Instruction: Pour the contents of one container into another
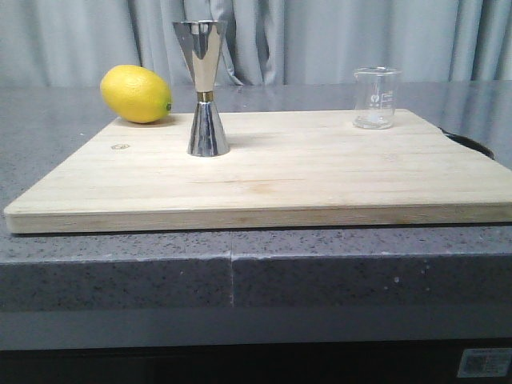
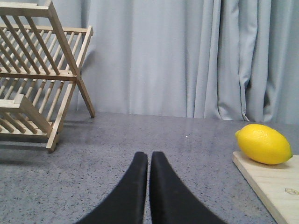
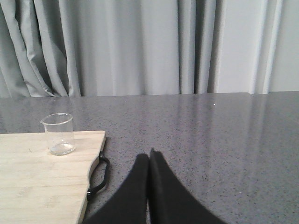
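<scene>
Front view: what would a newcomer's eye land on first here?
The bright yellow lemon at the cutting board's far left corner grabs attention first. Next, the shiny steel jigger standing upright beside it, then the clear glass beaker at the far right.

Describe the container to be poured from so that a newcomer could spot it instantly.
Find the wooden cutting board on the grey counter. Near its far right corner stands a small glass beaker, alone. Unlike the steel jigger and the lemon to the left, it is see-through, with faint white markings.
</scene>
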Robot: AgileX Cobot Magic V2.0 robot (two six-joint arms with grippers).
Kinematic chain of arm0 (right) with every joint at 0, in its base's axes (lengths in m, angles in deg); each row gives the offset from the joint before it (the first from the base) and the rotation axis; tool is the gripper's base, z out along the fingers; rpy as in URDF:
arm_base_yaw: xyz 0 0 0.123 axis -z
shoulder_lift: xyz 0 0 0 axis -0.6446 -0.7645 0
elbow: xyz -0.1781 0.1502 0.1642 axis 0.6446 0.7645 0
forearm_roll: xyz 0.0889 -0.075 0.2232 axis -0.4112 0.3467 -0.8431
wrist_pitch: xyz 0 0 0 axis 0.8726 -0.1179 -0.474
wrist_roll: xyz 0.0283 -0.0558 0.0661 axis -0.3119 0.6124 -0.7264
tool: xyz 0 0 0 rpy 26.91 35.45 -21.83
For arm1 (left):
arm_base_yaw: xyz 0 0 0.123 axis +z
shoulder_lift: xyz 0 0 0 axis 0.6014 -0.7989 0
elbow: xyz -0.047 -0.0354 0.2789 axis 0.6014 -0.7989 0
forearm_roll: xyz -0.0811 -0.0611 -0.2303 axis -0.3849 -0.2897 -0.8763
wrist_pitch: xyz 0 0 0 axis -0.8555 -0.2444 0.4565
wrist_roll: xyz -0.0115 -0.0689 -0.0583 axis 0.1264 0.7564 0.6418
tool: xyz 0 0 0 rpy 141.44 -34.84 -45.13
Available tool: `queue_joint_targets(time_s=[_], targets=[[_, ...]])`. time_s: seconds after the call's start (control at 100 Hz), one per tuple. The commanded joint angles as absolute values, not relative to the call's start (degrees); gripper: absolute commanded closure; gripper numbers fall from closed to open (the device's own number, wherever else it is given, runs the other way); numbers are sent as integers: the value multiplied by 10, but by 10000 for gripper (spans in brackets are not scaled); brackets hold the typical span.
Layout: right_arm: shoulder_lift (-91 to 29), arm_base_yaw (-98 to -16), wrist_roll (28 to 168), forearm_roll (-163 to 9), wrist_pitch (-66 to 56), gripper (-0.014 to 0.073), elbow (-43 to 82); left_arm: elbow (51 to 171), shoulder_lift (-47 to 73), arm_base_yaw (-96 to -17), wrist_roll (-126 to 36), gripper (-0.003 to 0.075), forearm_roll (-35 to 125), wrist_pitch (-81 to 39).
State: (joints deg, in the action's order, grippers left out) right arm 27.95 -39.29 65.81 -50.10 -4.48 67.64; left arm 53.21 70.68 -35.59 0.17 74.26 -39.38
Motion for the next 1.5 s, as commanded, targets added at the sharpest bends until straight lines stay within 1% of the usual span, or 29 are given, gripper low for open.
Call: queue_joint_targets(time_s=[0.0,0.14,1.23,1.33,1.49], targets=[[286,-389,659,-500,-90,662,662,516,719,-360,0,739,765,-432],[286,-389,659,-500,-90,662,662,516,719,-360,0,739,780,-418],[286,-389,659,-500,-91,662,662,516,719,-360,0,739,779,-417],[286,-389,659,-469,-101,662,662,516,719,-360,0,739,779,-417],[286,-389,659,-469,-103,662,662,516,719,-360,0,739,779,-417]])
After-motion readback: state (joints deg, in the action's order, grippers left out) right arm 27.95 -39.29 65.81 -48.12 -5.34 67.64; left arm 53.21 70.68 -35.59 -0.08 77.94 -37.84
